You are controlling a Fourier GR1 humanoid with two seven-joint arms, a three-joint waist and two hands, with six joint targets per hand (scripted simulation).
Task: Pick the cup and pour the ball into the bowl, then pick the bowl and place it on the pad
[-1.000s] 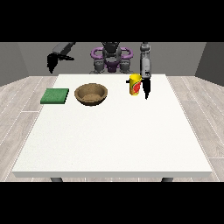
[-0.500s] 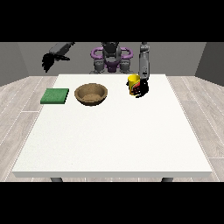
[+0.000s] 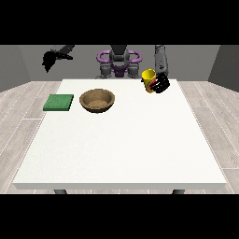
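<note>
A yellow cup (image 3: 148, 78) hangs above the table's far right part, tilted a little. The hand at the view's right (image 3: 161, 84) has its black fingers curled round the cup's side. The ball inside the cup is hidden. A brown wooden bowl (image 3: 97, 100) rests upright on the white table (image 3: 121, 149), left of the cup. A flat green pad (image 3: 59, 102) lies left of the bowl near the table's left edge. The hand at the view's left (image 3: 49, 59) is raised high beyond the table's far left corner, away from everything.
The robot's torso (image 3: 119, 60) with purple shoulder rings stands behind the table's far edge. Grey floor planks surround the table on both sides.
The hand at the view's right closed on the cup and lifted it off the table, slightly up and to the right. The hand at the view's left rose a little.
</note>
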